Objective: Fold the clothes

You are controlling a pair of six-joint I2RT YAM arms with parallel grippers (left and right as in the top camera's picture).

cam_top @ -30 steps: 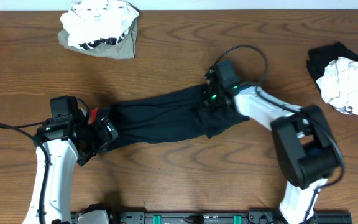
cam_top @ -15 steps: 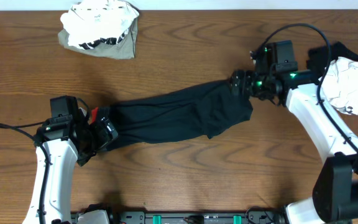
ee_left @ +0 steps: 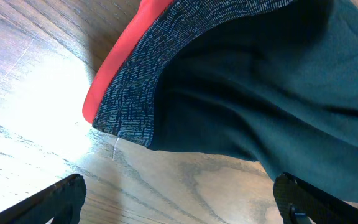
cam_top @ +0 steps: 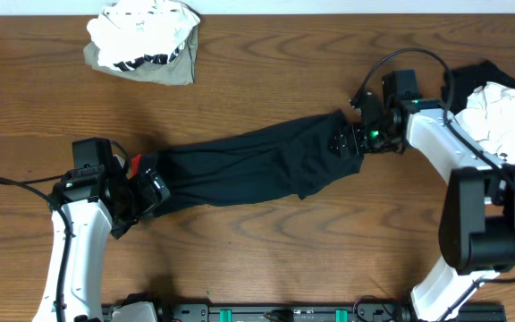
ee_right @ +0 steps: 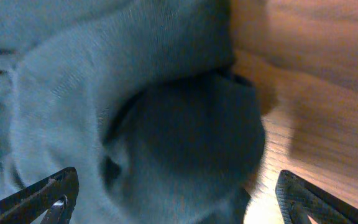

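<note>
**Black garment laid out long, one fold so far**

Long black garment (cam_top: 249, 165) lay stretched across the wooden tabletop (cam_top: 266, 80), with one lengthwise fold in it that I could see. The crumpled white-and-olive pile (cam_top: 141, 40) and the white-on-black heap (cam_top: 499, 116) weren't folded, so pretty much everything was left. Left jaws stood spread wide just short of the grey band (ee_left: 142, 93) and coral-red edge (ee_left: 120, 56), holding nothing. Right jaws gaped over the other end, with fabric bunched between them but not pinched.

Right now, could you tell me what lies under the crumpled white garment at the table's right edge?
A black garment shows from beneath the white garment at its upper left. How far it extends underneath is covered.
</note>
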